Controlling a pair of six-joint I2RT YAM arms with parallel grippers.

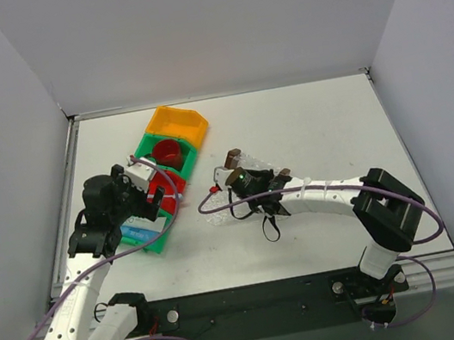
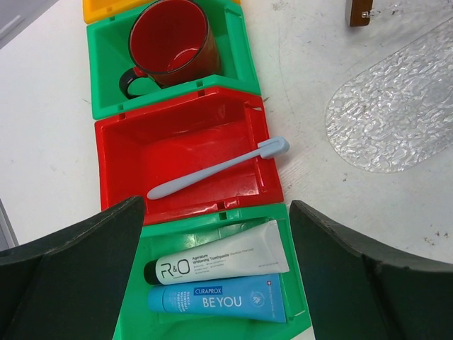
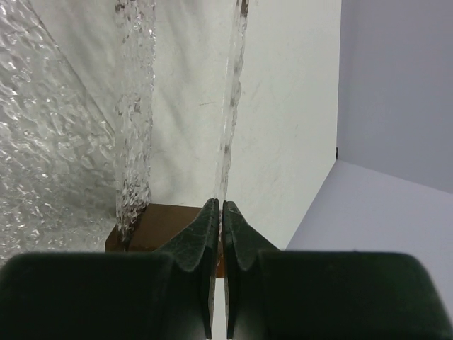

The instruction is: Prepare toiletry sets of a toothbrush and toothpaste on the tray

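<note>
The toothbrush, pale blue, lies slanted across a red bin. In the green bin just nearer lie the silver-grey toothpaste and the blue toothpaste, side by side. My left gripper hangs open above these two tubes, its fingers wide on either side and holding nothing. The tray is clear, textured and oval, with brown end handles. My right gripper is shut on the tray's thin clear rim beside one brown handle.
A row of bins runs back right from the toothpaste bin: the red one, a green one holding a red mug, and a yellow one. White walls close off the table at the back and sides.
</note>
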